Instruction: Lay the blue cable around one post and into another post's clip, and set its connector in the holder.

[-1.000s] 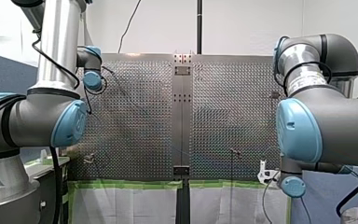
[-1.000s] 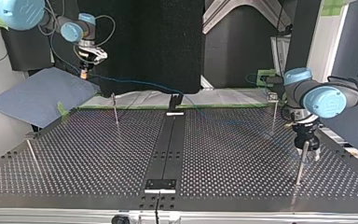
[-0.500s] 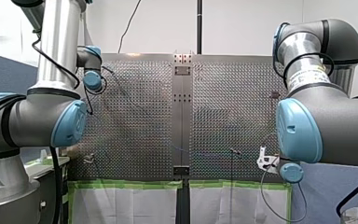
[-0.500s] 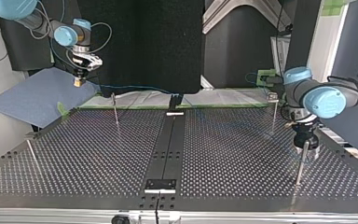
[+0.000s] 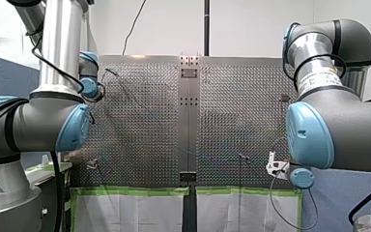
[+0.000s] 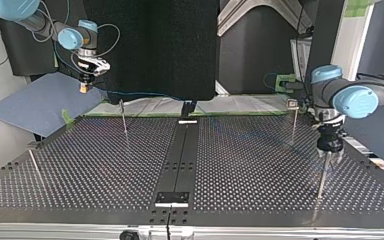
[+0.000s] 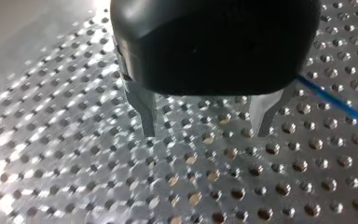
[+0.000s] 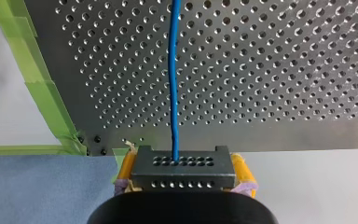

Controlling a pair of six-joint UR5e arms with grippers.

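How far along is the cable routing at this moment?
Done: nothing visibly routed yet; I see no loop round a post and no cable in a clip. In hand: the right hand is shut on the connector, with the blue cable running out ahead over the table. The left hand is open and empty, near a post. Left: the post, the clip, then seating the connector.

The connector point(image 8: 183, 175) hides most of the yellow pads point(image 8: 240, 169) of my right gripper point(image 8: 184, 163); the blue cable point(image 8: 174, 70) runs off the right wrist view's edge and is too faint to trace in the front view.
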